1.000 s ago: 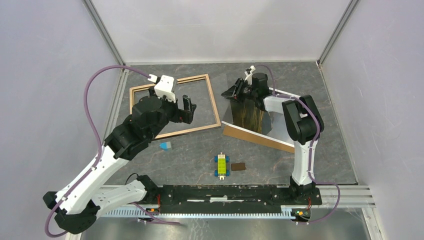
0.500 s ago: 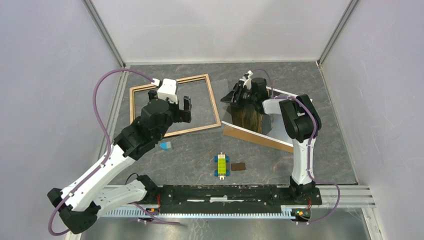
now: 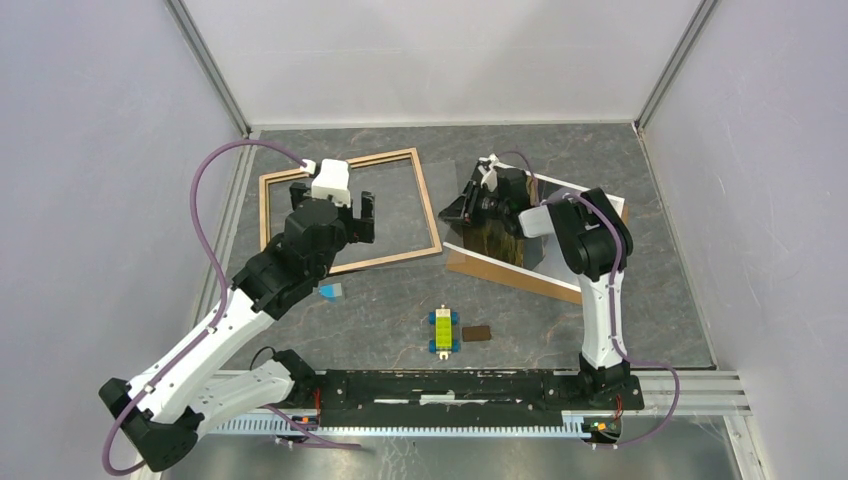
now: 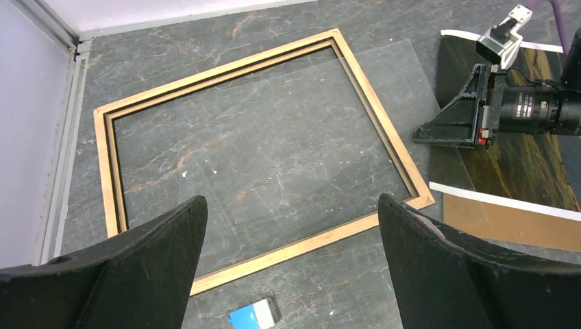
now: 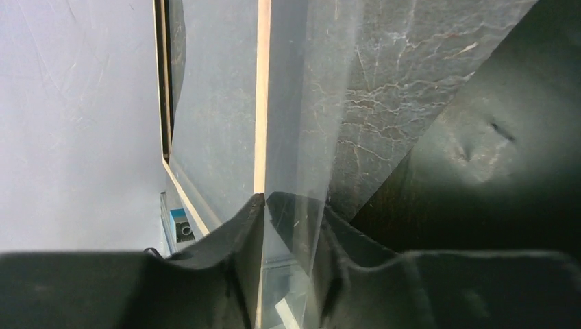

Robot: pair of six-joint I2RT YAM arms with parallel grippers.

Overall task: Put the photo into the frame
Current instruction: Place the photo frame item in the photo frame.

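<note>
Nearest, the left claw [image 4: 291,200] hangs wide open and empty above the frame [image 4: 373,103], which lies flat on the bench [image 3: 380,300], wood side up. Beside its right rail, the photo [image 4: 527,151] rests on a brown board [image 3: 510,275], not yet inside. Farther on, the right claw [image 5: 286,200] straddles a clear sheet's [image 4: 411,82] edge; I cannot tell whether it pinches. It probably needs a firm, shallow bite, moving low and slowly.

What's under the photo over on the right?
A brown backing board pokes out from beneath the photo's near edge. How far it reaches underneath is hidden by the photo itself.
</note>
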